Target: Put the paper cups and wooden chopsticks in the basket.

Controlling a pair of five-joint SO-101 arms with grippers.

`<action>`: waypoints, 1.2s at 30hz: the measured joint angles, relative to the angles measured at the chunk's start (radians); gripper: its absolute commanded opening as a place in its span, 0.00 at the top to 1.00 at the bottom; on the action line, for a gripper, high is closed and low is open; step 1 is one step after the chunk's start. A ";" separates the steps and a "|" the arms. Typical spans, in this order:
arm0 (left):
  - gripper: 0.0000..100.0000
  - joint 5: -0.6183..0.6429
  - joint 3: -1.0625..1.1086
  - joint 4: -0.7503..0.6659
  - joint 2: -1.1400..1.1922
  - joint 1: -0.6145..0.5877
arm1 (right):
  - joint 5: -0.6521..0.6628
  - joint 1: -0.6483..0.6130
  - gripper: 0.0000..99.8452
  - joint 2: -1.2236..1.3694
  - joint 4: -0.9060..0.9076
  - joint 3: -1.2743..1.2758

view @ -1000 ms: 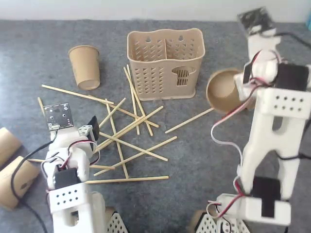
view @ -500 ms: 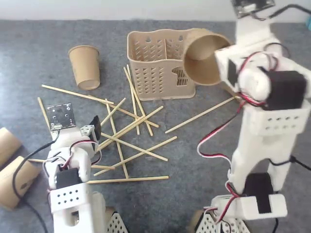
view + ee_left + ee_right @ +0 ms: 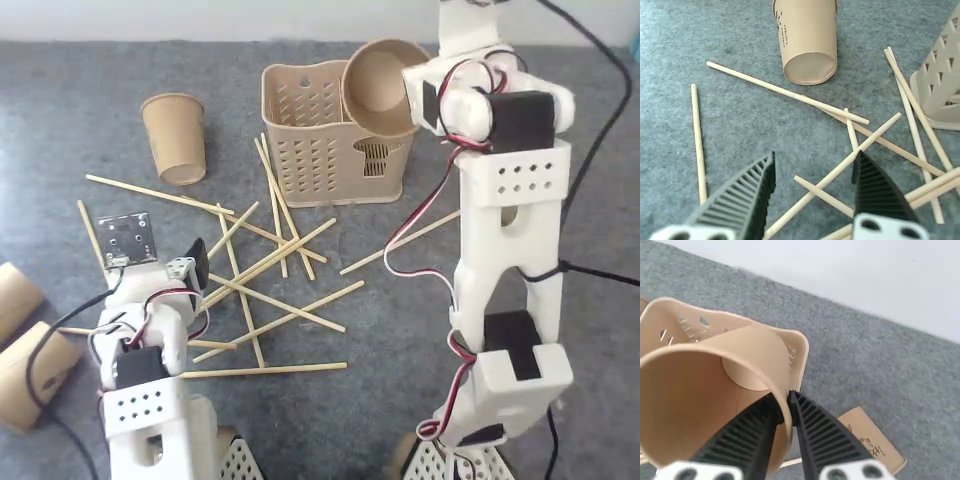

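Right wrist view showed the right pincer point(image 3: 784, 399) pinching the wall of a paper cup point(image 3: 705, 390) at its rim, one finger inside and one outside. The cup was tipped on its side over the far end of the basket point(image 3: 670, 307). From the high view, the same cup point(image 3: 380, 85) hung at the basket's point(image 3: 320, 150) upper right corner with its mouth turned up toward the camera. Whether it touched the basket rim could not be told. The right arm stood tall beside it, with the right pincer point(image 3: 412, 88) at the cup's right edge. The left pincer point(image 3: 815, 157) was spread and gripped nothing, hovering low over crossed chopsticks point(image 3: 840, 172) on the grey surface point(image 3: 730, 130). Beyond it a second cup point(image 3: 807, 35) lay with its base toward that arm. In the high view the left pincer point(image 3: 188, 266) sat at the left edge of the scattered chopsticks point(image 3: 260, 280), which spread in front of the basket. The second cup point(image 3: 175, 135) lay left of the basket, apart from it. Two more cups point(image 3: 30, 340) lay at the left edge of the surface point(image 3: 60, 120).
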 measured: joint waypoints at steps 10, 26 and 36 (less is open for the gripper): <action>0.76 -0.011 0.006 0.000 0.000 0.000 | -0.012 0.002 0.87 0.118 -0.048 0.000; 0.76 -0.011 0.006 0.000 0.000 0.000 | -0.084 0.005 0.86 0.068 0.190 -0.324; 0.76 -0.011 0.006 0.000 0.000 0.000 | -0.144 0.114 0.99 -0.238 0.232 -0.040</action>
